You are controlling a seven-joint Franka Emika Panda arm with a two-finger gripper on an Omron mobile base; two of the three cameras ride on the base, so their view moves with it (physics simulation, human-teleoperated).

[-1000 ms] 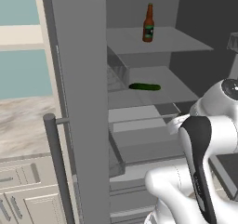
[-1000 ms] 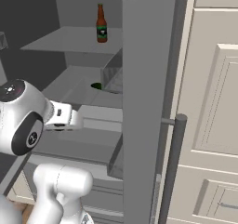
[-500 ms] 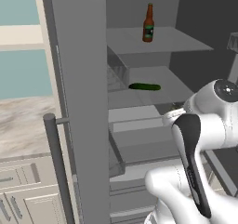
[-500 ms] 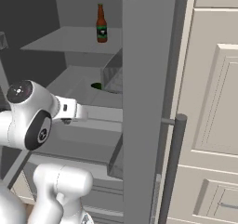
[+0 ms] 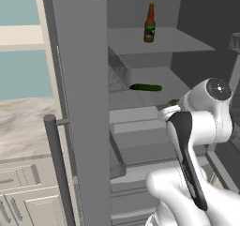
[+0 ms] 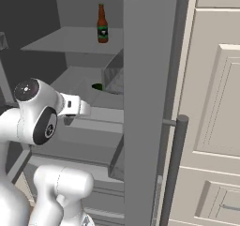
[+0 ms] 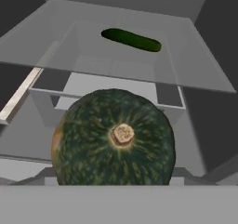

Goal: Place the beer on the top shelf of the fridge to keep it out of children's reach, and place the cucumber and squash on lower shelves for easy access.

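Observation:
The beer stands upright on the top shelf of the open fridge. One shelf down, the cucumber lies on its side near the middle. The squash, round and dark olive with a tan stem spot, sits right against the hand, below and in front of the cucumber's shelf. My gripper is shut on the squash just inside the fridge at that shelf's front edge. A sliver of squash shows past the wrist. The squash hides the fingertips.
The fridge door stands open with its bar handle toward me. Grey bins and drawers fill the space under the cucumber's shelf. White cabinet panels flank the right; a marble counter lies left.
The arm has swung forward and carried the squash closer to the fridge shelves. The beer and the cucumber have stayed put.

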